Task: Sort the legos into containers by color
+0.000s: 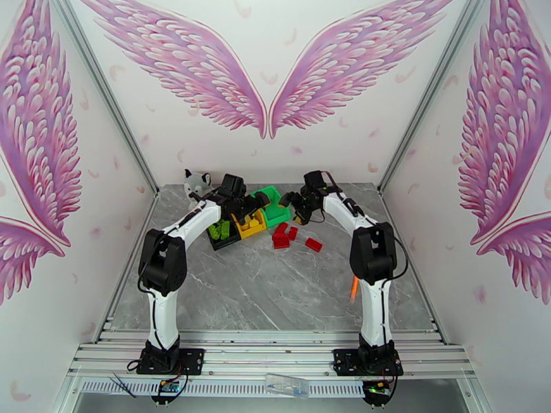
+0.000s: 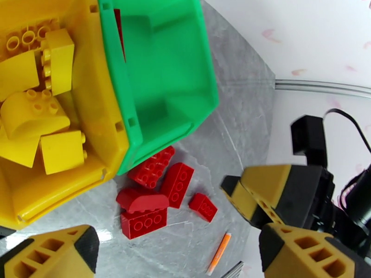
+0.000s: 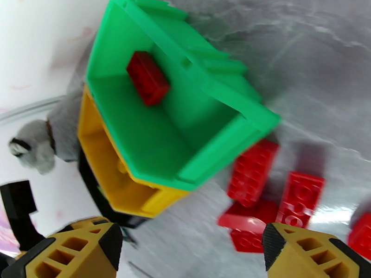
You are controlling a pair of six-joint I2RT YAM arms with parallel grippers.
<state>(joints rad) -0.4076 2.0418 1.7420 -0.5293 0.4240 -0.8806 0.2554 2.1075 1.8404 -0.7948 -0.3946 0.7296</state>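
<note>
The containers stand joined at the back of the table: a black bin point(image 1: 220, 233) with light green legos, a yellow bin point(image 2: 99, 112) with several yellow legos point(image 2: 35, 114), and a green bin point(image 3: 222, 112). One red brick point(image 3: 147, 78) is inside the green bin. Several red legos point(image 2: 153, 195) lie on the table just in front of it, also seen as red legos point(image 3: 252, 172) in the right wrist view. My left gripper point(image 2: 181, 260) hangs open over the yellow bin's corner. My right gripper point(image 3: 190, 255) is open above the green bin's front edge, nothing between its fingers.
A plush husky point(image 3: 37, 144) sits behind the bins by the back wall. A thin orange stick point(image 2: 219, 252) lies on the table right of the red bricks. One more red brick point(image 1: 313, 244) lies apart to the right. The two grippers hang close together over the bins.
</note>
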